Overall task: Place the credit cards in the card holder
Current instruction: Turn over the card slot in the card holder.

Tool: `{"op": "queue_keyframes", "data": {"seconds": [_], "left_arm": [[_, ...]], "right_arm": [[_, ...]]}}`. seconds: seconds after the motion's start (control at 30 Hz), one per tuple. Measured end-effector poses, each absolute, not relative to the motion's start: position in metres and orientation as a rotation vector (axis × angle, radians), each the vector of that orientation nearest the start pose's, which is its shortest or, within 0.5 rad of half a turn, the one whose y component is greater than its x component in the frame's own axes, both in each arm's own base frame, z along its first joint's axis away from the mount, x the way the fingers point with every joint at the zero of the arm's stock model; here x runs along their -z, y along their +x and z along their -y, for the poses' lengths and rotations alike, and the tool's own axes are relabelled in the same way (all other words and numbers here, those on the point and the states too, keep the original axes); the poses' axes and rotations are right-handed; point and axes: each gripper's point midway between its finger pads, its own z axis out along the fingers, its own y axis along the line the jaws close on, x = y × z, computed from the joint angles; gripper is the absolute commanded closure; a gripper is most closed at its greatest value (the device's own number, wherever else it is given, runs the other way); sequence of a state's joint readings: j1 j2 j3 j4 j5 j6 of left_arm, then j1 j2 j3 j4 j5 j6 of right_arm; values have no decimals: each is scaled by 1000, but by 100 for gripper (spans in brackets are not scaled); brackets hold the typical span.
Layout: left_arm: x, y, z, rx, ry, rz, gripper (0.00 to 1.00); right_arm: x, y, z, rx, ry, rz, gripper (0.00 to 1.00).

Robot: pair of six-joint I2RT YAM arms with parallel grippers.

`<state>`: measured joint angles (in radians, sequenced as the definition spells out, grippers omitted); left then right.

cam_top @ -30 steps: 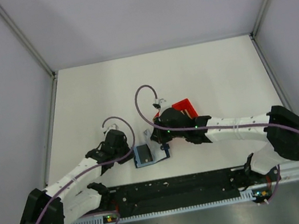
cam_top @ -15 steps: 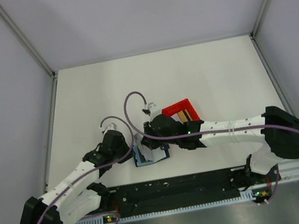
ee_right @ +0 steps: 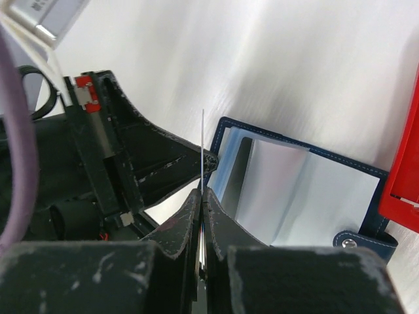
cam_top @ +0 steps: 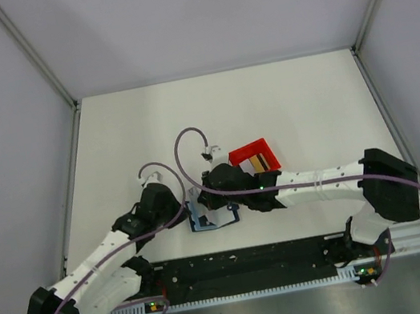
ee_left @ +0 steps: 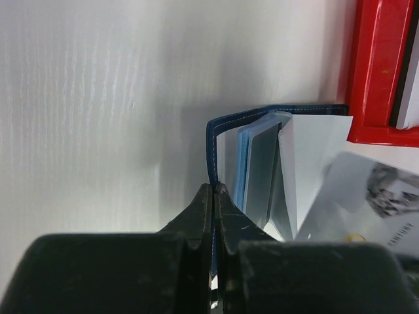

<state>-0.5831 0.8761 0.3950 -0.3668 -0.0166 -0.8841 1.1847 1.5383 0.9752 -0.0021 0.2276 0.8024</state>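
Observation:
The navy card holder [cam_top: 211, 218] lies open near the table's front edge, its light blue pockets showing in the left wrist view [ee_left: 262, 167] and the right wrist view [ee_right: 294, 190]. My left gripper [ee_left: 214, 191] is shut on the holder's left cover edge. My right gripper [ee_right: 202, 191] is shut on a thin white credit card [ee_right: 202, 147], seen edge-on, just above the holder's left pocket side. The same card shows flat in the left wrist view [ee_left: 370, 203]. More cards [cam_top: 255, 163] stand in the red bin.
The red plastic bin [cam_top: 246, 150] sits just behind and right of the holder, also in the left wrist view [ee_left: 373, 72]. The two grippers are close together over the holder. Grey walls enclose the table on three sides.
My right gripper has moved slightly left over the holder, carrying the card. My left gripper has kept hold of the holder's left edge.

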Motion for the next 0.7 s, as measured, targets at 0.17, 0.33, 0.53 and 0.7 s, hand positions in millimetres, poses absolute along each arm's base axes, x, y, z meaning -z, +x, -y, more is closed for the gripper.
{"op": "queue_keyframes", "data": {"seconds": [0.17,0.33,0.53,0.7], "left_arm": [[-53,183,161,661,-388,-2491,100],[-56,181,163,692,-393,-2486,100],[-56,179,165,714,-403,-2484,100],[-54,177,164,719,-407,-2487,100]], "right_arm": [[-125,181,-413,-884,-252,-2268,100],[-117,183,-412,-864,-231,-2283,100],[-106,184,-412,-838,-218,-2302,100],[-106,185,-412,-837,-211,-2301,100]]}}
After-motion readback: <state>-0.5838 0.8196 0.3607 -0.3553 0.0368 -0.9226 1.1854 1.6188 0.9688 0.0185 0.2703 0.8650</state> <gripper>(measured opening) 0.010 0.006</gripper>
